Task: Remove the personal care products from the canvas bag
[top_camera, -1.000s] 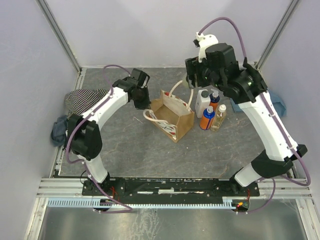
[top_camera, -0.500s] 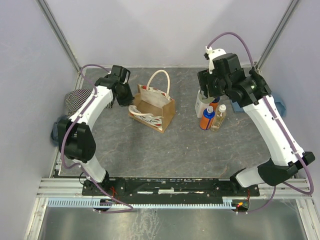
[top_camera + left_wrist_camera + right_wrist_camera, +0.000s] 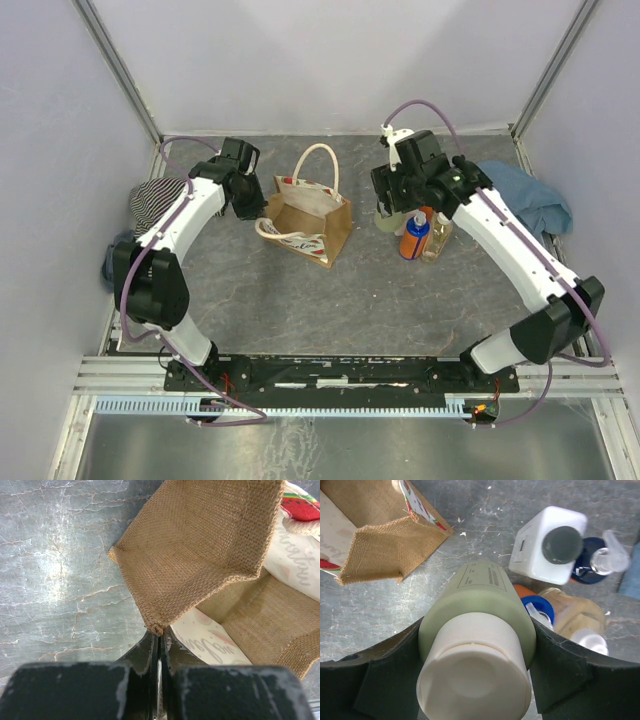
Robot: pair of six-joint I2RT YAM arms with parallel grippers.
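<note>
The pale green bottle's point(image 3: 482, 600) base is hidden, so contact with the counter point(image 3: 470, 510) is unclear. The right gripper point(image 3: 477, 645), part open, clamps it beside the white bottle point(image 3: 540, 555), right of the canvas bag point(image 3: 305, 220). The left gripper point(image 3: 159, 642), fully closed, pinches the bag's rim.

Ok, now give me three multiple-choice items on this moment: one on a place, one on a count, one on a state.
1. Where is the pale green bottle?
A. inside the canvas bag
B. in the right gripper
C. lying on the table

2. How many bottles stand on the table, free of any gripper?
A. two
B. three
C. four

3. What state is the left gripper in?
A. shut on the bag's edge
B. shut on a bottle
C. open above the bag

Key:
1 B: the fingers flank it on both sides.
2 C: a white bottle, blue pump bottle, orange bottle and yellowish bottle stand there.
3 A: the jaws pinch the burlap corner.
</note>
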